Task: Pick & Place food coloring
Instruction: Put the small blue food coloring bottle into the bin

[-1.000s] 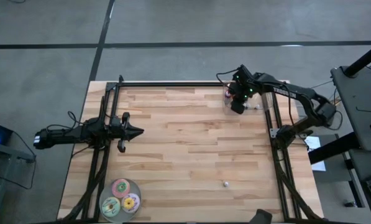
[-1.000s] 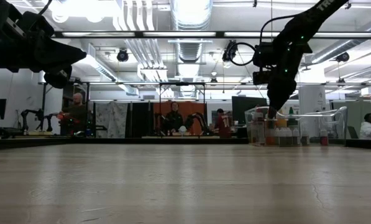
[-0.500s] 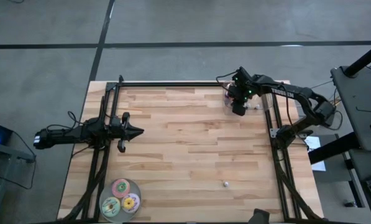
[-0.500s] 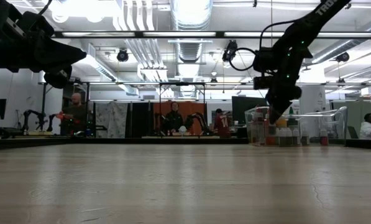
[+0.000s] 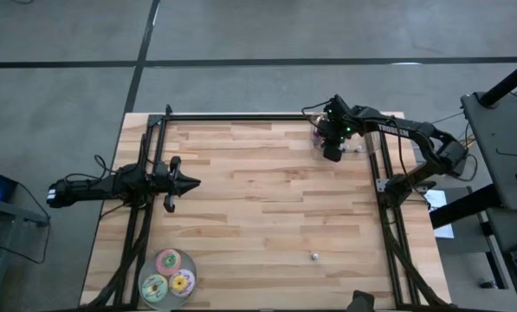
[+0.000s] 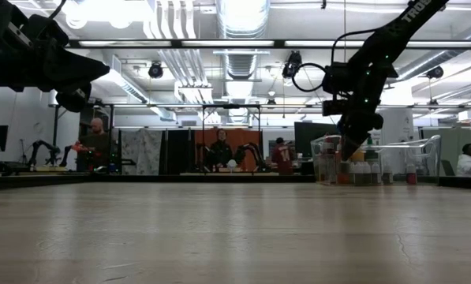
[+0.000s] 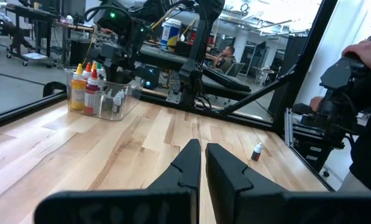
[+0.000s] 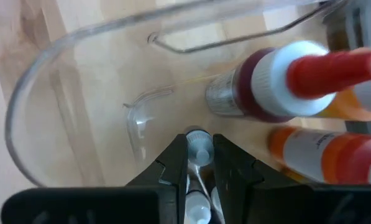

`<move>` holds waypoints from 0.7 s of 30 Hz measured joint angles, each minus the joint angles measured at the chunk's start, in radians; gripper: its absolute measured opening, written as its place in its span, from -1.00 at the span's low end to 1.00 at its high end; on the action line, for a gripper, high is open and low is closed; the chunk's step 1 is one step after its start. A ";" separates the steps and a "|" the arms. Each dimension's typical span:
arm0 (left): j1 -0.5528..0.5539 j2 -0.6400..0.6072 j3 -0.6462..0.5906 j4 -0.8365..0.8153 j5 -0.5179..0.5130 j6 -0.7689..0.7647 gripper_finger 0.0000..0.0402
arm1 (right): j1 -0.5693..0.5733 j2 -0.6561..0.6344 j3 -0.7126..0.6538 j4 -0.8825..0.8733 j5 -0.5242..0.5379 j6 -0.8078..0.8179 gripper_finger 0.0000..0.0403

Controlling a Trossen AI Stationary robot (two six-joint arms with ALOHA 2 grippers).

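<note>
A clear container [image 5: 355,144] stands at the table's far right and holds food coloring bottles [image 8: 309,68] with red tips and orange bodies, plus tiny pale-capped ones [image 7: 117,102]. My right gripper [image 5: 331,153] reaches down into it [image 8: 201,155] and is shut on one tiny bottle. A single tiny bottle [image 5: 313,256] stands alone on the table near the near edge, also seen in the left wrist view [image 7: 256,152]. My left gripper [image 5: 193,183] hovers shut above the table's left side [image 7: 202,158], touching nothing. My right gripper pinches a tiny food coloring bottle by its pale cap [image 8: 199,144] between its two fingers [image 8: 176,163]. The fingers come from above, pointing down into the clear container. Whether the bottle's base rests on the container floor cannot be told.
Three flat round discs, pink, green and yellow [image 5: 168,276], lie at the near left corner. Black frame rails [image 5: 241,116] run along the far edge and both sides. The container's clear wall [image 8: 42,81] curves around the right gripper. People sit in the room behind [image 6: 222,150].
My right gripper has shifted slightly toward the table's near edge over the clear container and stays shut. The left arm has kept still.
</note>
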 joint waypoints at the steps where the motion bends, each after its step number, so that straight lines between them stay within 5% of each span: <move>1: 0.000 0.000 0.000 0.000 0.000 0.000 -1.00 | 0.000 0.000 -0.005 0.000 0.000 0.000 -0.74; 21: 0.000 0.000 0.000 0.000 0.000 0.000 -1.00 | 0.000 0.000 -0.043 0.035 0.000 0.002 -0.73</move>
